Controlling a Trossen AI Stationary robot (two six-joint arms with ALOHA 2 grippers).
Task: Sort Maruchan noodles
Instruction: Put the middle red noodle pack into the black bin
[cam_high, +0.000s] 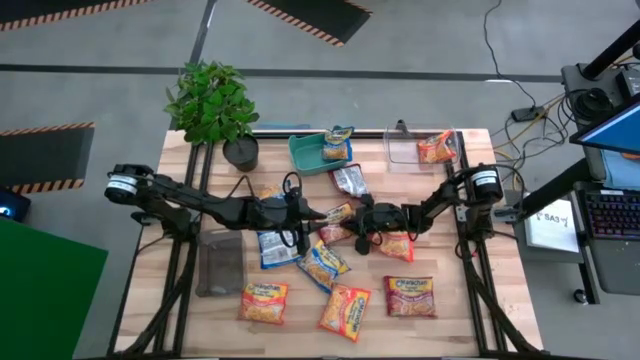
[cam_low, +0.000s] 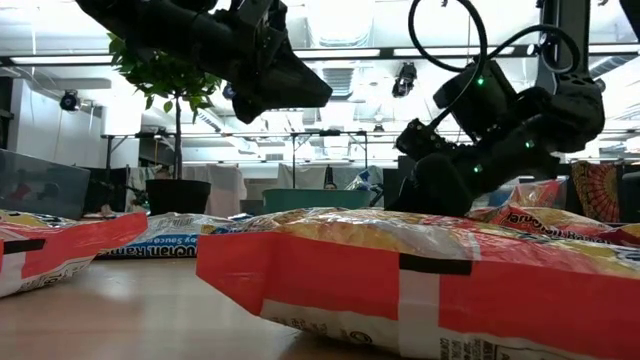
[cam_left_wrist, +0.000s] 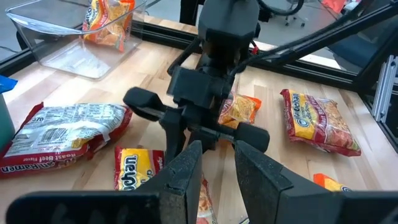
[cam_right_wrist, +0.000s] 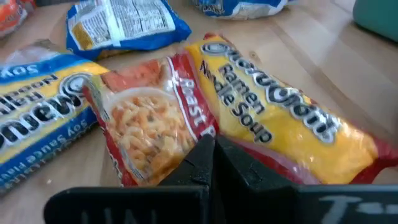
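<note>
Several Maruchan noodle packets lie flat on the wooden table (cam_high: 180, 330): blue ones (cam_high: 275, 247), orange-yellow ones (cam_high: 264, 301) and red-pink ones (cam_high: 409, 296). My right gripper (cam_right_wrist: 214, 152) is down at mid-table, shut at a red-and-yellow packet (cam_right_wrist: 186, 118) that lies partly on its neighbours. My left gripper (cam_left_wrist: 217, 168) hovers facing it, raised above the table (cam_low: 290, 90), open with a narrow gap and nothing between the fingers. A blue packet (cam_high: 338, 143) sits in the teal tray (cam_high: 303, 152) and an orange one (cam_high: 437, 148) in a clear bin (cam_high: 405, 152). My right gripper is shut on the near edge (cam_right_wrist: 177, 163) of the red-and-yellow packet, pinching it between its two fingers, which slant down from the table's right side. The fingers themselves hide the exact spot. The packet lies on the table and overlaps the blue packet (cam_right_wrist: 43, 118) beside it.
A potted plant (cam_high: 212, 105) stands at the far left of the table. A second clear bin (cam_high: 220, 262) sits near the left side. A silver-backed packet (cam_left_wrist: 62, 130) lies close by. Black frame rails run along both table sides. Bare wood shows along the near edge.
</note>
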